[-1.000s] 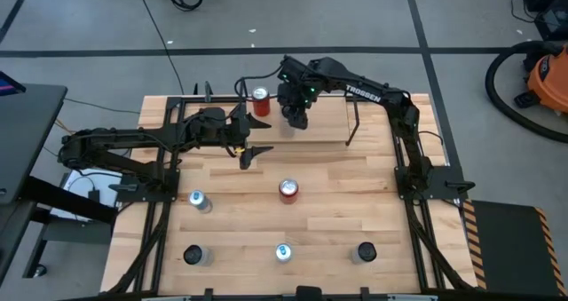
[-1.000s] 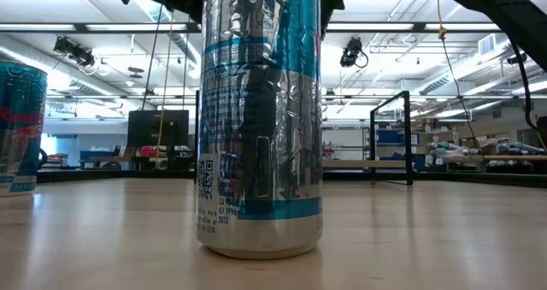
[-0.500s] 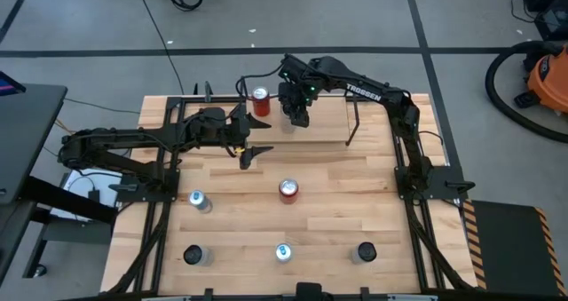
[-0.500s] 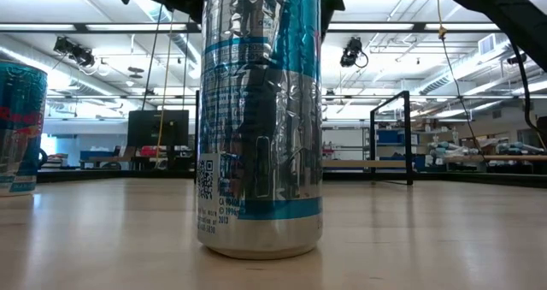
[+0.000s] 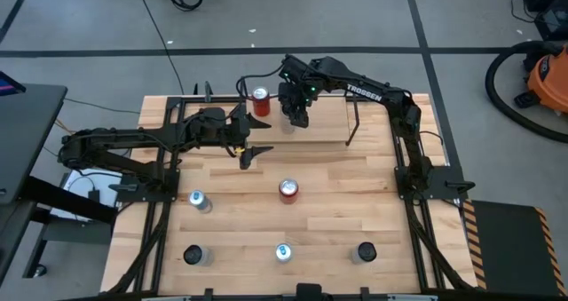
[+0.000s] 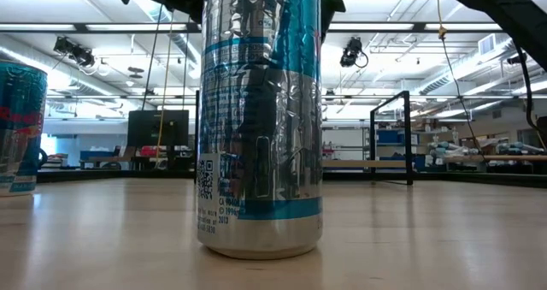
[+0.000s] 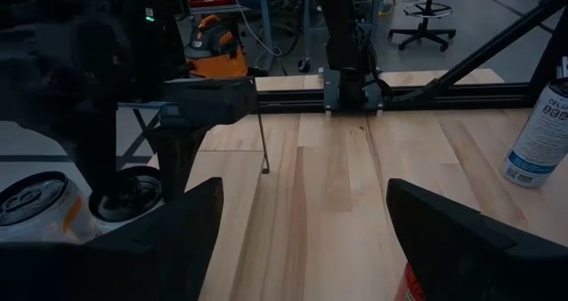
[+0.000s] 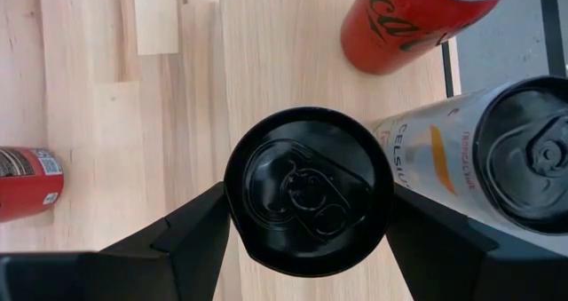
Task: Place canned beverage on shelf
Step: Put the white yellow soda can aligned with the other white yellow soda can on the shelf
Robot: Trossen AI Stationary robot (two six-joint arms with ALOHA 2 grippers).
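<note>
- On my overhead feed the right gripper (image 5: 294,116) hangs over the low rack shelf of thin black rods and light wood board (image 5: 328,123) at the far side of the table.
- My right wrist feed looks straight down onto a black-topped beverage can (image 8: 307,191) standing between the two dark fingers (image 8: 191,239); they sit close on both sides of it, but I cannot tell whether they press it or have a gap.
- Just beside that can on the shelf board stands a pale can with orange lettering and a black top (image 8: 497,159), and a red soda can (image 8: 410,19) stands a little further along.
- The overhead feed shows that red can (image 5: 260,99) next to the right gripper.
- The left gripper (image 5: 252,146) waits with fingers spread wide, near the shelf's front edge, holding nothing.
- On the light wooden table (image 5: 337,190) stand another red can (image 5: 288,189), a silver can (image 5: 197,200), and three more cans in a near row (image 5: 282,252).
- My table-level feed is filled by a silver-and-blue can (image 6: 261,119).
</note>
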